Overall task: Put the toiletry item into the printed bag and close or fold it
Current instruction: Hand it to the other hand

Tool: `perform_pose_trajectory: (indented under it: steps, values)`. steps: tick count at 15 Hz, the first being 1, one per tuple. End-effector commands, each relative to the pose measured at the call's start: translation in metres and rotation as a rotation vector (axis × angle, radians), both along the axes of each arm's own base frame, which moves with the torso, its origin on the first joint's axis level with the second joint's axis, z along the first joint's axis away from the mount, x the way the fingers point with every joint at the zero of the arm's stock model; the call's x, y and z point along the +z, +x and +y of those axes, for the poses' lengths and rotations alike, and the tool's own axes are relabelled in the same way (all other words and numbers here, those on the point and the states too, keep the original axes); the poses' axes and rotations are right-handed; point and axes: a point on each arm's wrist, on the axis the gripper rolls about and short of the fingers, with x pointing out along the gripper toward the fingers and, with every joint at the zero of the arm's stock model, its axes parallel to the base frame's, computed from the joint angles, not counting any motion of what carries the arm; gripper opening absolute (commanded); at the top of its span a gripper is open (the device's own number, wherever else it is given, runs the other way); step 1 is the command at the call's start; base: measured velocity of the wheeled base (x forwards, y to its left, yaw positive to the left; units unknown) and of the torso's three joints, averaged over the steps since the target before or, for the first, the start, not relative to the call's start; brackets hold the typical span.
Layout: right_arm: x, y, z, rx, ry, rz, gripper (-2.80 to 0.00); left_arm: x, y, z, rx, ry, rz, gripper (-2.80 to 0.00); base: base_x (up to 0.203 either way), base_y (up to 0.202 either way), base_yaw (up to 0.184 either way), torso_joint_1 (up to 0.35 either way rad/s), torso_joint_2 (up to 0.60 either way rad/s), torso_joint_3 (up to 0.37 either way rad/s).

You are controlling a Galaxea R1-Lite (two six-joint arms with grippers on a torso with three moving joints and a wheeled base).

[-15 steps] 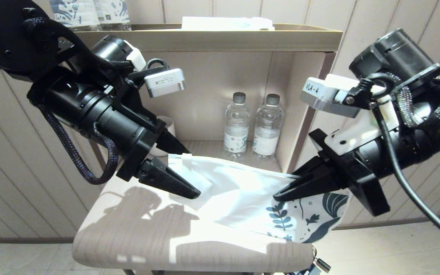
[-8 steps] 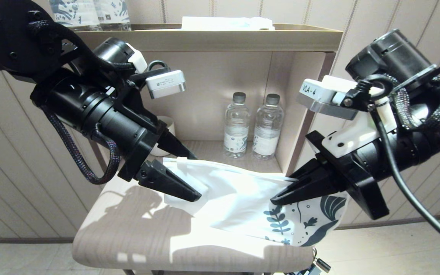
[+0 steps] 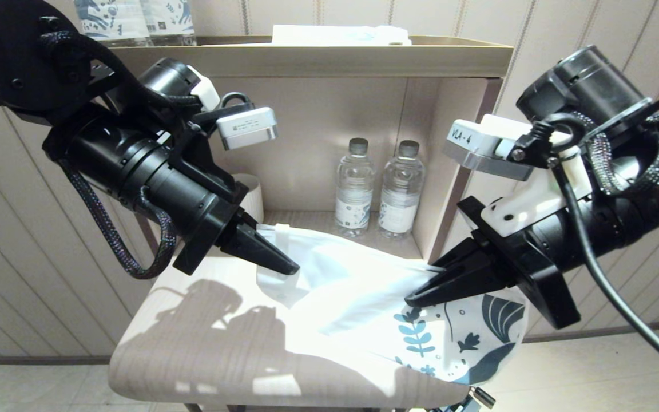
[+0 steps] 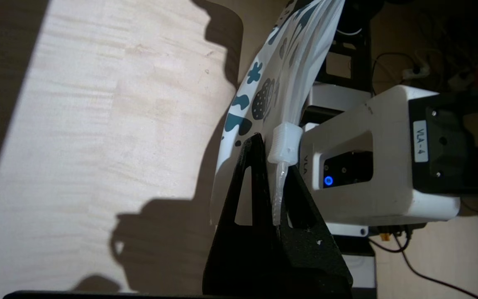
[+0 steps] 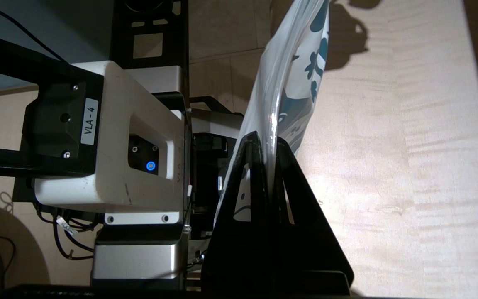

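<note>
Printed bag pinched at both ends, strung between the two grippers above the tabletop.

Left gripper (image 3: 284,266) clamped on the bag's strip edge by the slider (image 4: 284,143); right gripper (image 3: 418,296) clamped on the leaf-print end. Printed bag (image 3: 364,292) runs long axis left-to-right between them, sagging onto the table (image 3: 192,355). Both arms reach inward, angled down. Toiletry item not visible; possibly inside.
</note>
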Motion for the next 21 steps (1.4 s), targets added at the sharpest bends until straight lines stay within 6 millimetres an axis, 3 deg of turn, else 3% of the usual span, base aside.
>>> perform_pose_trajectory:
  steps: [1,12,13,21]
  values:
    - [-0.0006,0.0002,-0.0001,0.004,0.0,0.003,-2.8,-0.0001,-0.001,0.0004,-0.005,-0.001,0.004,-2.8,0.0,0.0,0.0,0.0,0.0,0.0]
    - [-0.0021,-0.0009,-0.0015,-0.002,-0.001,0.008,-2.8,-0.0041,0.0007,-0.0007,-0.005,0.007,0.021,-2.8,0.0,0.0,0.0,0.0,0.0,0.0]
    - [-0.0028,-0.001,-0.0016,-0.006,-0.003,0.013,0.0,-0.004,0.0011,-0.0009,-0.003,0.007,0.02,-2.8,0.0,0.0,0.0,0.0,0.0,0.0]
    - [0.0065,-0.0005,-0.0002,-0.009,0.035,-0.031,0.0,-0.0084,-0.0058,0.003,-0.007,0.008,0.049,-2.8,0.0,0.0,0.0,0.0,0.0,0.0]
